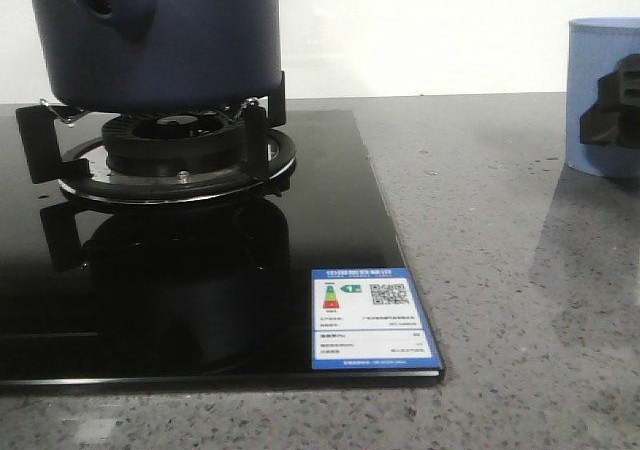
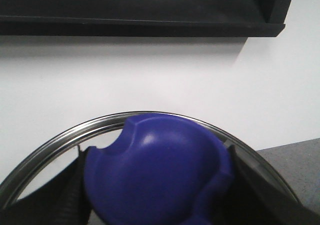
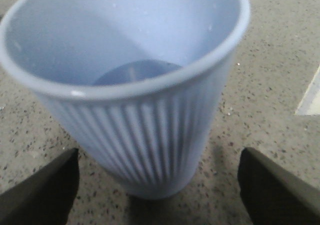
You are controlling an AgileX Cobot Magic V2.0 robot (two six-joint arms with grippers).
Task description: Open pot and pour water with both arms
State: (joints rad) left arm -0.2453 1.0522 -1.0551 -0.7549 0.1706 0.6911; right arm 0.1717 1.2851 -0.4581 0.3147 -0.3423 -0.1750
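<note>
The dark navy pot (image 1: 170, 40) stands on the burner grate (image 1: 170, 155) at the back left, its stubby handle (image 1: 110, 5) towards me; its top is cut off by the frame. In the left wrist view my left gripper (image 2: 157, 185) is shut on the blue knob (image 2: 155, 170) of a glass lid with a steel rim (image 2: 50, 140), one black finger (image 2: 60, 200) on each side. My right gripper (image 3: 157, 185) is open, its fingers (image 3: 45, 190) either side of the ribbed light-blue cup (image 3: 135, 85) with gaps. The cup (image 1: 600, 80) stands at the far right, the gripper (image 1: 612, 105) against it.
A black glass hob (image 1: 200, 300) with a blue label sticker (image 1: 370, 320) covers the left of the grey speckled counter (image 1: 500, 270). A white wall runs behind. A black hood (image 2: 140, 10) hangs above in the left wrist view.
</note>
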